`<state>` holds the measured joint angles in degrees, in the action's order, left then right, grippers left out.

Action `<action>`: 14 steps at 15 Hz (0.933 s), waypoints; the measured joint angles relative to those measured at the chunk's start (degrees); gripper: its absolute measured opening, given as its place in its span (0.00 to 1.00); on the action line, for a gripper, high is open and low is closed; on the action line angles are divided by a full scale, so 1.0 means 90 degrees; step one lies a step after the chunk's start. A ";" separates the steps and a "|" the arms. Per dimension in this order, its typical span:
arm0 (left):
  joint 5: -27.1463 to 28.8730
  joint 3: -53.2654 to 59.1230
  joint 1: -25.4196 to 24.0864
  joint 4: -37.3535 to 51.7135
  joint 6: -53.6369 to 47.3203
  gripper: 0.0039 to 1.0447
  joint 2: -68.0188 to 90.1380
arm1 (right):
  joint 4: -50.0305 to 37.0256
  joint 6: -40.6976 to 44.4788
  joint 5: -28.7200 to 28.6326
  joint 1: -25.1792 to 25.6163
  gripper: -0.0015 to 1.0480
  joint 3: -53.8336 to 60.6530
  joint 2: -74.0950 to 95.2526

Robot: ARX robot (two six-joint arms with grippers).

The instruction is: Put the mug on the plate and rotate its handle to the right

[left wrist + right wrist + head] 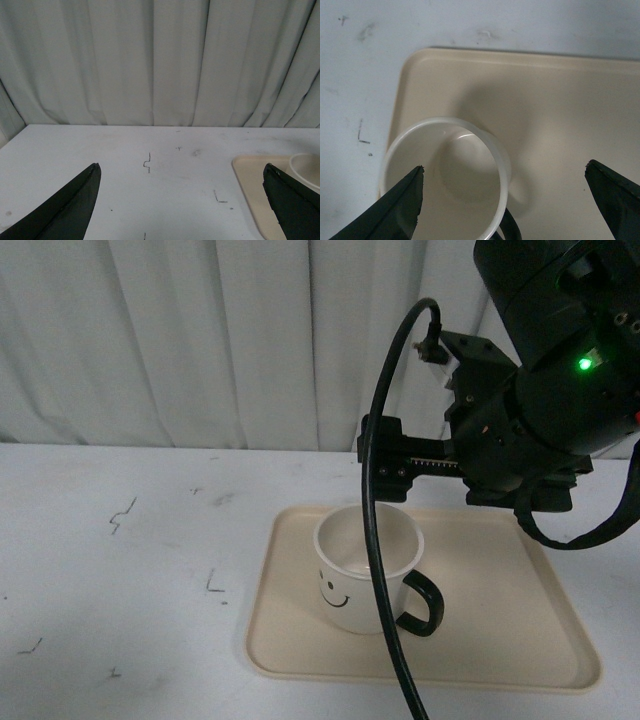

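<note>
On the left half of the plate (500, 640) stands the mug (365, 570), upright, its handle (425, 605) pointing right and a little toward the robot. Only the front view shows the smiley face (333, 592) low on the near side, with a black cable (375, 500) hanging across the mug. That view shows the right arm (540, 410) raised over the plate's far edge along with its fingers. The right wrist view shows them too: the right gripper (504, 167) is spread wide, looking down into the empty mug and pinching nothing, a sliver of handle just at the frame's edge. The left wrist view shows the left gripper (181, 167) equally spread over bare white table (150, 200), well apart from the mug, with the curtain (150, 60) behind and only a corner of plate visible.
</note>
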<state>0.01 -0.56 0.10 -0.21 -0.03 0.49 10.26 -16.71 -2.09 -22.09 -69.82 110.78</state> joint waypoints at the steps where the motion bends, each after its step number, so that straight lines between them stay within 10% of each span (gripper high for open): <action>1: 0.0002 0.0000 0.0000 -0.0002 0.0000 0.94 0.0000 | 0.0032 0.0007 0.0070 -0.0010 0.94 -0.0015 0.0119; 11: 0.0000 0.0000 0.0000 -0.0002 0.0000 0.94 0.0000 | -0.0233 0.0165 0.0571 -0.0131 0.94 -0.0291 0.0959; 14: 0.0000 0.0000 0.0000 -0.0002 0.0000 0.94 0.0000 | -0.0311 0.0177 0.0670 -0.0168 0.65 -0.0357 0.1127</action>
<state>0.01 -0.56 0.10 -0.23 -0.03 0.49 7.46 -15.11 3.95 -23.59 -73.03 120.92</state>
